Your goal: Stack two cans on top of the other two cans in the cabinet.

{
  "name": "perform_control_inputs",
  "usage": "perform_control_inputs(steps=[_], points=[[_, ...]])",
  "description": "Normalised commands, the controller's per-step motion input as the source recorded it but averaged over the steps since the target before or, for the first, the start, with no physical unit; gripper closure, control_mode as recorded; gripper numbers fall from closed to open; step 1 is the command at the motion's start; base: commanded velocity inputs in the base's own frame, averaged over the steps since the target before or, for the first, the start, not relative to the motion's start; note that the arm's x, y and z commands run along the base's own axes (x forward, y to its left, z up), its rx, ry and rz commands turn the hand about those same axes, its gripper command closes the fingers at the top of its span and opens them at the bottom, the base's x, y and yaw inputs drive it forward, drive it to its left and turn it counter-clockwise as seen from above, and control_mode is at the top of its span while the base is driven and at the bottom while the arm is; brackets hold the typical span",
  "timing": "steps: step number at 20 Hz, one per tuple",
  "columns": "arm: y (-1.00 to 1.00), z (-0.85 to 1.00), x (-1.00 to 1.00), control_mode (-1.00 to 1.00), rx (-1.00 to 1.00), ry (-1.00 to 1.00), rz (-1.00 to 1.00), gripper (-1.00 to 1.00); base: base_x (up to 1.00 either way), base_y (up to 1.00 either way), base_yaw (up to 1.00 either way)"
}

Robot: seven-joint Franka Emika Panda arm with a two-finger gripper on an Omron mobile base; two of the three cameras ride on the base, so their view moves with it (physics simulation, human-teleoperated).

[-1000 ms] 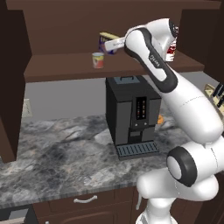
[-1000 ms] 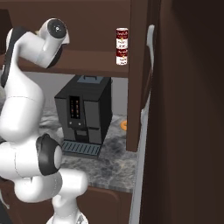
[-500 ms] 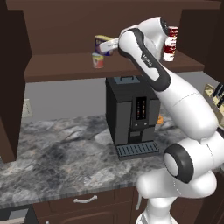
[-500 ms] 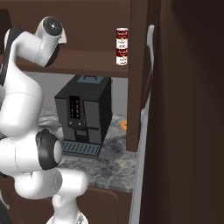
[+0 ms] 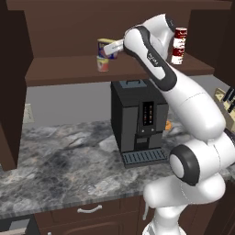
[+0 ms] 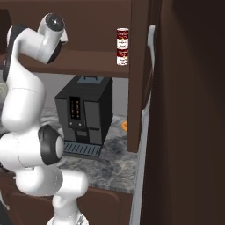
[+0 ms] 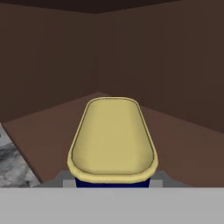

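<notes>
In the left base view my gripper point(image 5: 110, 48) is shut on the blue boxy tin point(image 5: 105, 47) with a yellow top. It holds the tin directly over the short red can point(image 5: 103, 64) on the cabinet's shelf board point(image 5: 64, 73), about touching it. The hand view looks along the tin's yellow lid point(image 7: 112, 140) at the brown shelf point(image 7: 183, 144); the tin hides my fingertips. Two red-and-white cans stand stacked, the upper one point(image 5: 180, 35) on the lower one point(image 5: 178, 55), at the shelf's right end. The right base view shows this stack point(image 6: 122, 46) too.
A black coffee machine point(image 5: 137, 121) stands on the grey marble counter point(image 5: 59, 170) under the shelf, also in the right base view point(image 6: 83, 114). A knife block point(image 5: 228, 98) is at the far right. The cabinet's side panel point(image 6: 137, 74) stands right of the stack.
My gripper has carried the blue tin a little to the left and down, bringing it over the short red can. The stacked red-and-white cans have not moved.
</notes>
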Motion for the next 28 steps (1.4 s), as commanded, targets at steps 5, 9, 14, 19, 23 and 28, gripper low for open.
perform_control_inputs(steps=[5,9,14,19,23,28], points=[[0.00,0.00,0.04,-1.00,-0.01,0.01,0.05,1.00,0.00,0.00,0.00],[0.00,-0.06,0.00,-1.00,-0.01,0.00,0.04,1.00,0.00,0.00,0.00],[0.00,-0.06,0.00,-1.00,0.00,0.00,0.02,1.00,0.00,0.00,0.00],[0.03,0.01,0.00,-1.00,0.00,0.00,0.01,1.00,0.00,0.00,0.00],[0.01,0.09,0.09,-1.00,0.00,0.00,0.00,1.00,0.00,0.00,0.00],[0.00,0.01,0.13,-1.00,-0.01,0.00,0.00,1.00,0.00,0.00,0.00]])
